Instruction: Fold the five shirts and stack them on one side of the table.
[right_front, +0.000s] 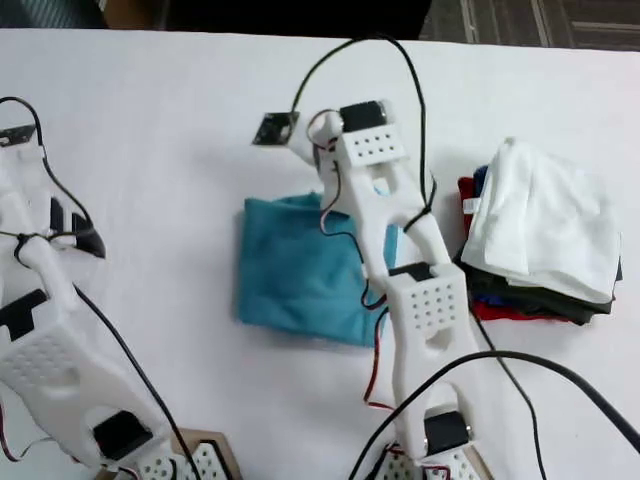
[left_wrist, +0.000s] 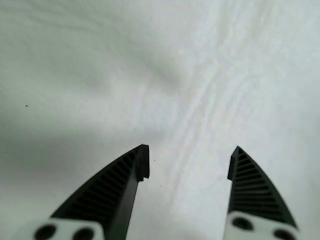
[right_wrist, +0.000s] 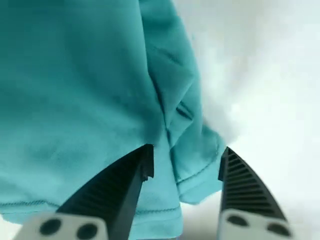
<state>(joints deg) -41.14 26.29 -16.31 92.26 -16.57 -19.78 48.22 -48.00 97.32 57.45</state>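
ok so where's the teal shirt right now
The teal shirt lies folded mid-table in the high view, with the shirt stack to its right. The right gripper is open over its corner.

Wide bare table (right_front: 150, 150) lies open between the left arm (right_front: 45, 340) and the teal shirt (right_front: 290, 270). The right arm (right_front: 425, 300) stretches over that shirt's right edge, crowding the narrow strip before the stack (right_front: 545, 230), with a cable (right_front: 424, 120) looping above.
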